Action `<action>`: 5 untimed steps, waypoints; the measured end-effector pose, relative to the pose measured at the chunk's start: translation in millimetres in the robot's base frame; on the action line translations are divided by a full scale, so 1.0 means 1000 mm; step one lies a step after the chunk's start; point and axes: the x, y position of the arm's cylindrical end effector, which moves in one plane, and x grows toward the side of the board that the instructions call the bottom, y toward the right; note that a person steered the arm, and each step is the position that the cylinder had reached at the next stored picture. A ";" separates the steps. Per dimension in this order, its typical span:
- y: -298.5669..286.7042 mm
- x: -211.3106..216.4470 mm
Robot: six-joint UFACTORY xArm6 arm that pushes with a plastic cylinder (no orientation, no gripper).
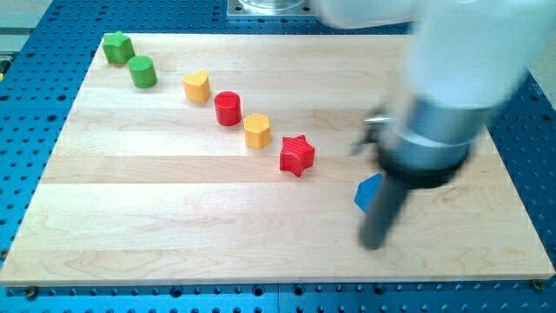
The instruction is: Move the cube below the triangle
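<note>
My tip point(373, 244) sits just in front of the half-hidden blue block point(368, 192); its orientation and shape can't be told.

A single camera stands off the near long edge of the wooden board point(174, 217), looking down at a slant across it toward the far edge, close enough that the board fills the view and the blurred arm point(452, 78) looms large at the view's right.
</note>
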 end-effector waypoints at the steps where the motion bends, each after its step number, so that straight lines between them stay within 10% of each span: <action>1: 0.029 -0.050; 2: 0.074 -0.102; 4: 0.111 -0.021; 5: 0.105 -0.103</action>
